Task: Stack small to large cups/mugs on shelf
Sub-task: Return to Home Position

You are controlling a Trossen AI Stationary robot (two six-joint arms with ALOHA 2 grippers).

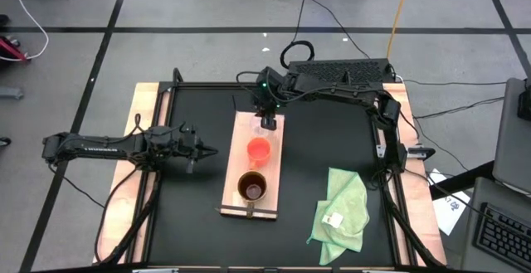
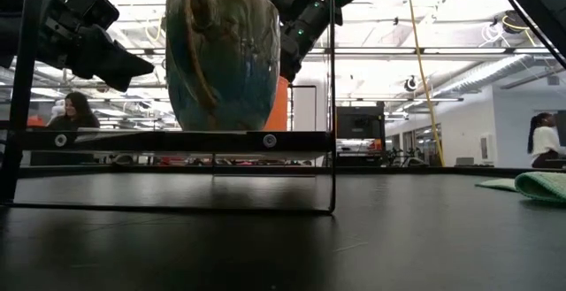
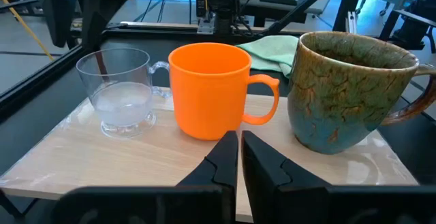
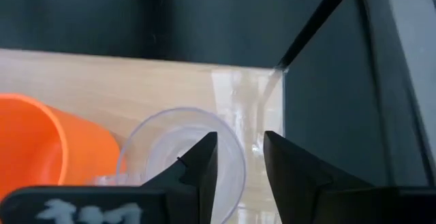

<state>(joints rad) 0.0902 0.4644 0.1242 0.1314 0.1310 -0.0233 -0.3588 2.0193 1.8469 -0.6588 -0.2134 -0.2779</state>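
glass cup, orange mug, brown mug stood size-ordered on shelf | my right gripper hovered spread over the glass cup, upper centre, free to withdraw | my left gripper waited mid-left, pressed together

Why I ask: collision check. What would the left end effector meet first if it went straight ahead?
Most likely the orange mug, the middle cup on the shelf: the left end effector aims at its side.

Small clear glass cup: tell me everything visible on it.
The small clear glass cup is see-through, footed, with a curved handle pointing toward the orange mug beside it; it looks empty. It stands upright near one end of the light-wood board. The open right gripper hangs just above its rim.
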